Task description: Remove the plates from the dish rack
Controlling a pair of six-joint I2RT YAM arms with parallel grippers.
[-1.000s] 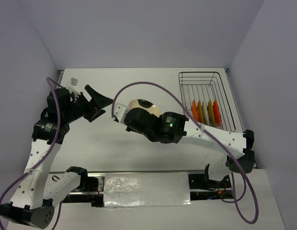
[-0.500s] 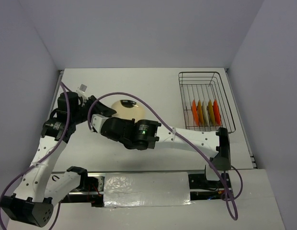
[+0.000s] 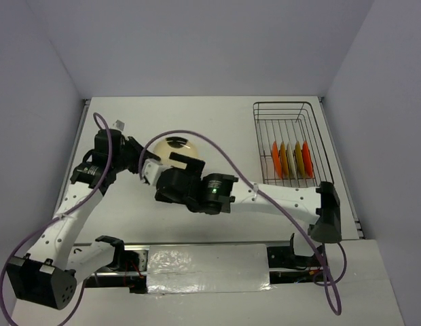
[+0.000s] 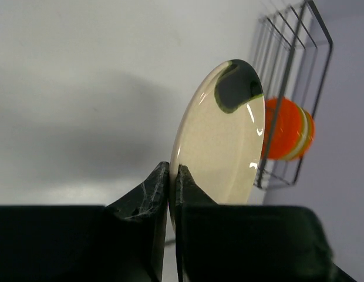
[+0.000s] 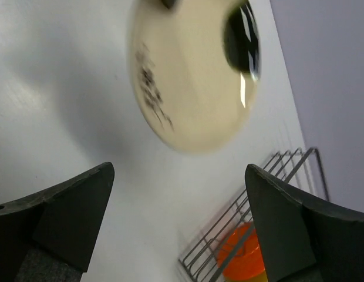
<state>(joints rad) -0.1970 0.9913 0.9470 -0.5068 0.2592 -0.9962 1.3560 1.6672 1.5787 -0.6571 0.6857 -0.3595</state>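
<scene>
Since half a second ago: the left pincer (image 4: pixel 172 170) has closed in from the side, and the right arm's wrist has shifted slightly back toward its base. A second ago the left pincer stood open and apart from the plate.

Left pincer: fingers clamped on the near rim of the cream plate (image 4: pixel 223 153), gap only as wide as the rim. The plate juts out ahead of the fingertips, tilted, its dark spot (image 4: pixel 235 85) at the rim farthest from the pincer.

Right pincer (image 5: pixel 179 170): fingers spread wide, holding nothing; the cream plate sits ahead of it, not touching either finger.

Dish rack (image 3: pixel 282 104): far ahead of the left pincer, beyond the plate. It holds five plates on edge at its near end, two orange-red plates (image 3: pixel 276 157) outermost and two amber-yellow plates (image 3: pixel 298 160) with a pale one in the middle between them.

Pose: the left arm is bent up and reaches inward; the right arm stretches low across the tabletop (image 3: pixel 224 122) from its base.

Room: a broad strip of white tabletop lies between the held plate and the rack. The left arm runs close to the tabletop's left edge and side wall.
</scene>
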